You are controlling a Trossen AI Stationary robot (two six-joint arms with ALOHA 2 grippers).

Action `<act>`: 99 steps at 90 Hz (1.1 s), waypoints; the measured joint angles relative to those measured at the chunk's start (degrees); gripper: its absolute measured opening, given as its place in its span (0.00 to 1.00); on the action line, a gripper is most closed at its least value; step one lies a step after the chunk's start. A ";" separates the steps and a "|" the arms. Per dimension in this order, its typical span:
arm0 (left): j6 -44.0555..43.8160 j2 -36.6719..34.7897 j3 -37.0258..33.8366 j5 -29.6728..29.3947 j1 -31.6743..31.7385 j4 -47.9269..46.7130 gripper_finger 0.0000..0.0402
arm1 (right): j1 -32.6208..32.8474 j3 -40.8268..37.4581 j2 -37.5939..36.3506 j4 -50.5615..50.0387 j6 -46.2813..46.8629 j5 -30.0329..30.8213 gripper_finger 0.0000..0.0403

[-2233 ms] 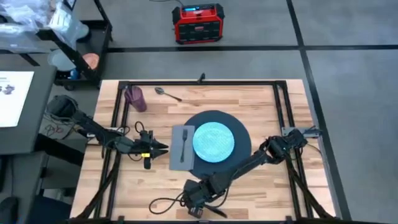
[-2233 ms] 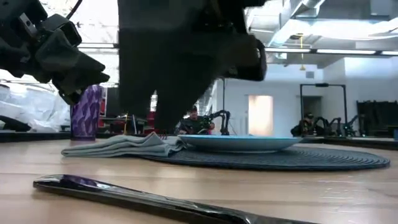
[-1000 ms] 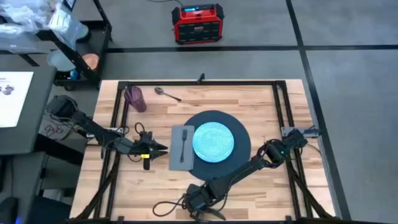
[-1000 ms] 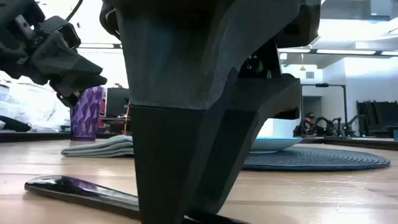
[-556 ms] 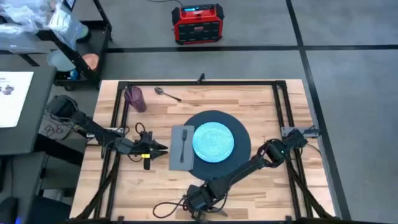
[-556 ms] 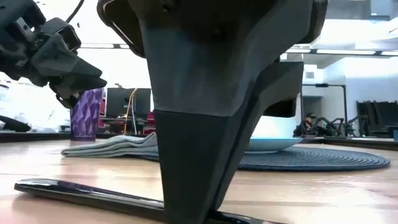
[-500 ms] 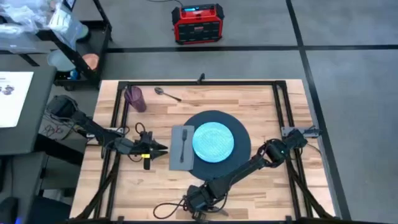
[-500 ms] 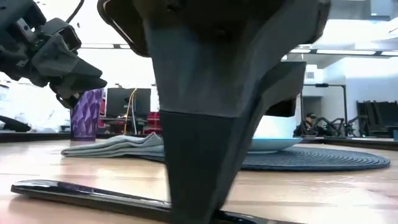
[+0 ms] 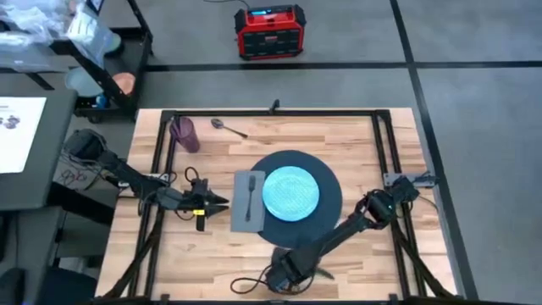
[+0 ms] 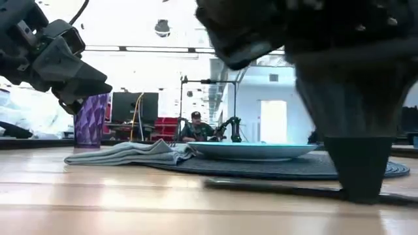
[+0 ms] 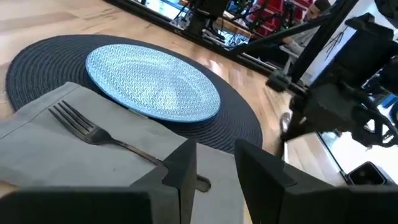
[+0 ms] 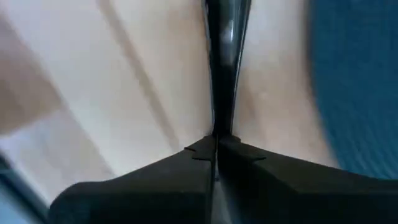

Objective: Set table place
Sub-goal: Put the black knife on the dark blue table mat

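At table (image 9: 356,144) front edge, slightly right of centre: right gripper (image 9: 284,275) is down at the wood, fingers pinched together on the end of a dark slim utensil (image 12: 227,56).

- High view: hardly shows the utensil, since the gripper body covers most of it. It does give the layout. Place mat (image 9: 332,196) sits mid-table, a bit toward the right edge, with the light blue plate (image 9: 290,191) centred on it.
- Right wrist view: only one showing the clamp. Both fingertips meet on the utensil, and the mat edge is just beside it.
- Low view: utensil lies flat on the wood between the mat and the front edge. Its long axis runs roughly along the front edge, and the right gripper's finger is planted on it toward its right end.
- Left wrist view: shows that the mat's weave is ribbed and the plate is patterned.

Mat is round, so no long axis or heading. It lies flat.

Grey napkin (image 9: 240,212) overlaps the mat's left rim. Fork (image 9: 251,196) is on it, lengthwise front to back; the left wrist view shows the tines.

Left gripper (image 9: 222,202) hovers just left of the napkin, fingers apart, holding nothing.

Purple cup (image 9: 184,134) stands upright near the back-left corner, with a spoon (image 9: 229,128) beside it at the back edge. Both are well apart from the mat.

Right arm stretches from the right edge across the wood in front of the mat.

Off the table: red box (image 9: 269,30) on the floor, person (image 10: 194,127) in the room behind.
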 joint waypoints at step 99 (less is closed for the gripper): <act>-1.51 0.00 0.00 1.55 0.00 0.14 0.23 | 19.62 -9.73 -9.85 -2.06 68.62 29.43 0.00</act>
